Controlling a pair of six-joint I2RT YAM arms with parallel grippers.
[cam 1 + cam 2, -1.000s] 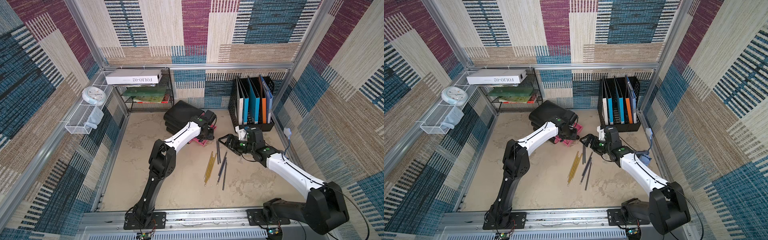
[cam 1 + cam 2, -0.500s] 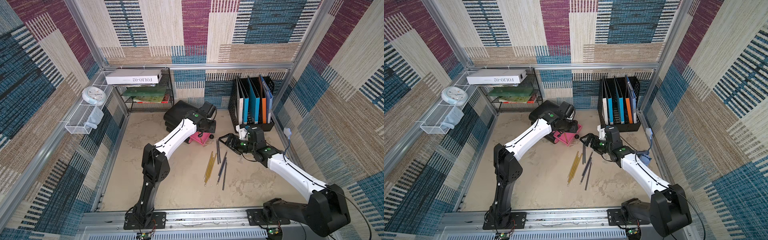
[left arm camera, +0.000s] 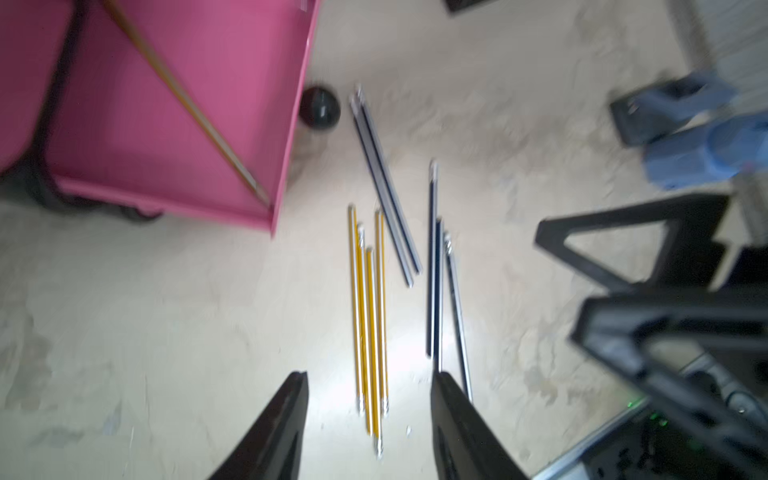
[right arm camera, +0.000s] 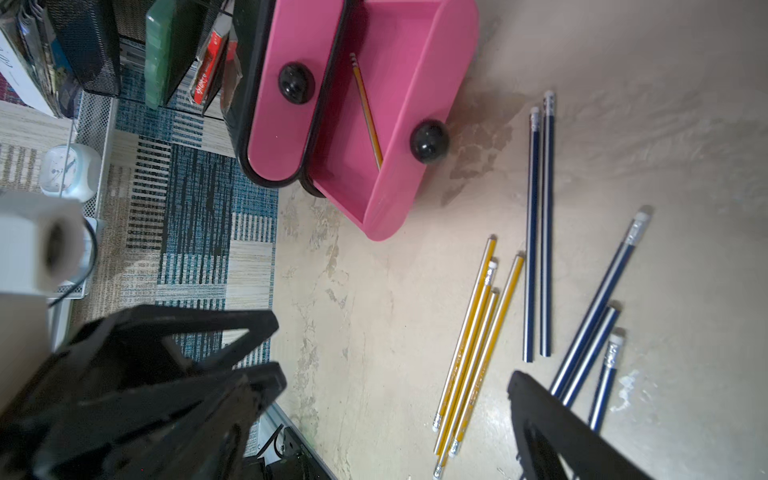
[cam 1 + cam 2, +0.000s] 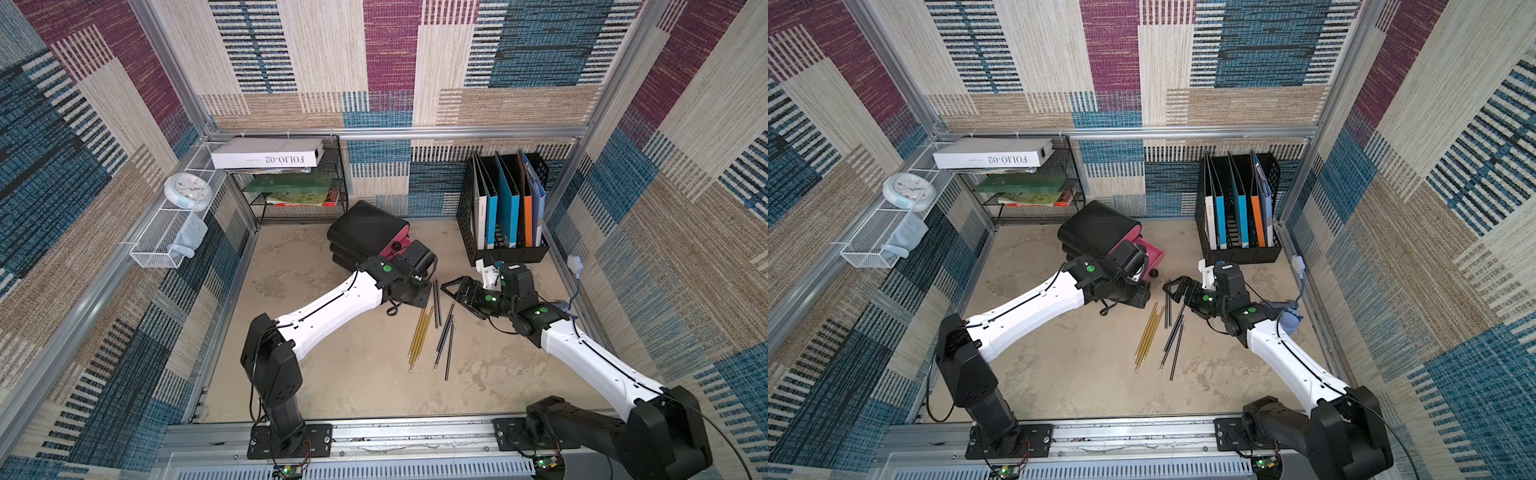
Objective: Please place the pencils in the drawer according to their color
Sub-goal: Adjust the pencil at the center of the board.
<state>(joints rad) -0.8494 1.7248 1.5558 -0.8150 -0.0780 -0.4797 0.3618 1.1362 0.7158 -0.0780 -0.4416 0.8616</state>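
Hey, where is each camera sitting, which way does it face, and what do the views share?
Top views: high at the front, looking down toward the back wall; left arm and right arm both show.
Left wrist: on the left arm, looking down past the open left gripper at yellow pencils and the pink drawer.
Right wrist: on the right arm, looking across the table past the open right gripper toward the pink drawer.
Shared: both wrist views show one yellow pencil inside it.

pencil — in open drawer | loose pencils — on table, before drawer | file rack behind, right
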